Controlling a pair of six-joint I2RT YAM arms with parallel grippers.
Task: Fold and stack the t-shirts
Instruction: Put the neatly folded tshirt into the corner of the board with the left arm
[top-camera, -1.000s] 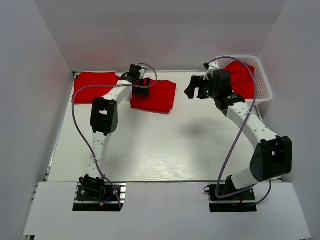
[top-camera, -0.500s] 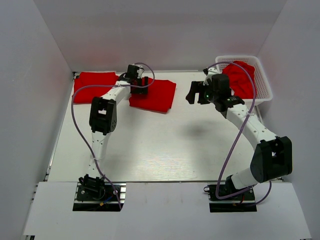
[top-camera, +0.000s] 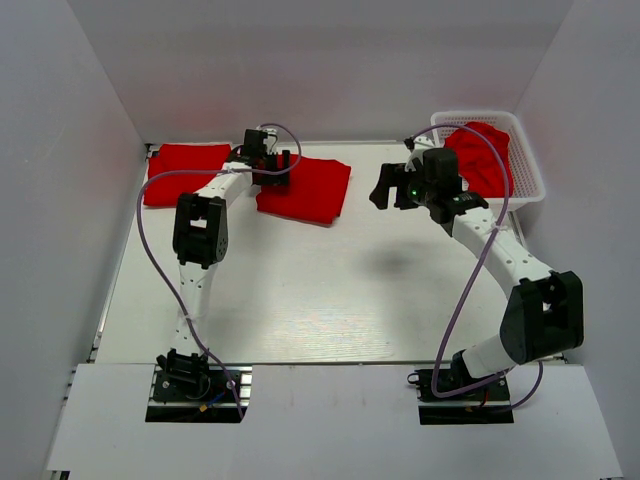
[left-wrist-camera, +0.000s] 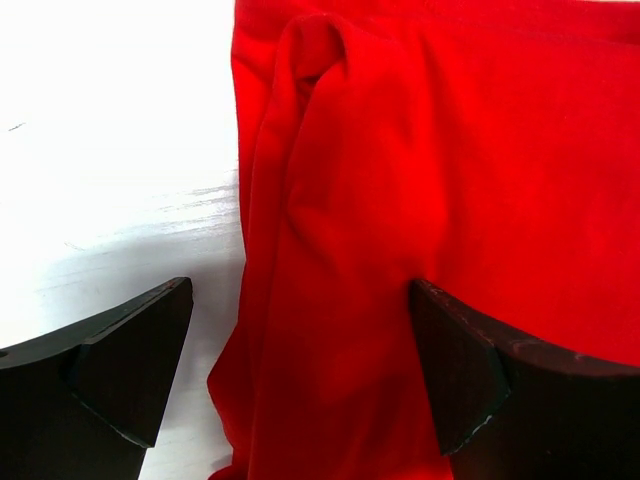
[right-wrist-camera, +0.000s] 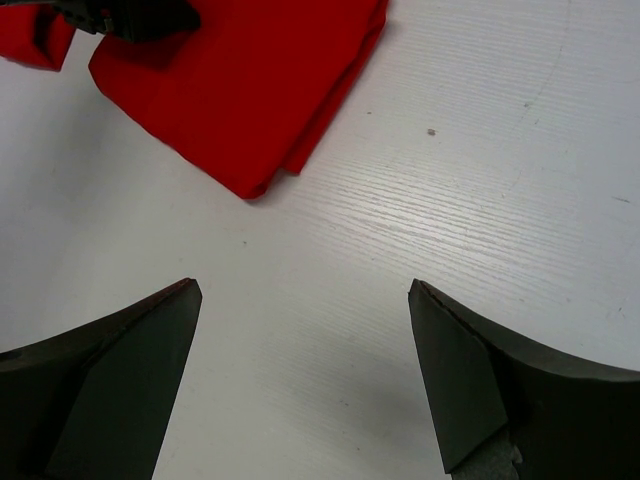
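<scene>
Far-left folded t-shirt (top-camera: 186, 172) and middle folded t-shirt (top-camera: 312, 190) lie unstacked, a crumpled t-shirt (top-camera: 482, 152) sits in the mesh basket (top-camera: 531, 181); left gripper (left-wrist-camera: 300, 330) and right gripper (right-wrist-camera: 300, 295) both gape.

A white worktop (top-camera: 300, 300) with a fine, wood-like grain forms the base of a three-sided booth, closed in by a plain white back wall (top-camera: 320, 70), a left wall (top-camera: 60, 200) and a right wall (top-camera: 595, 150). Even, diffuse light falls from above, leaving only a faint grey shadow (top-camera: 395, 262) right of the worktop's centre. A smooth white board (top-camera: 330, 420) spans the near edge, and a strip of metal rail (top-camera: 100, 330) shows along the worktop's left side.
</scene>
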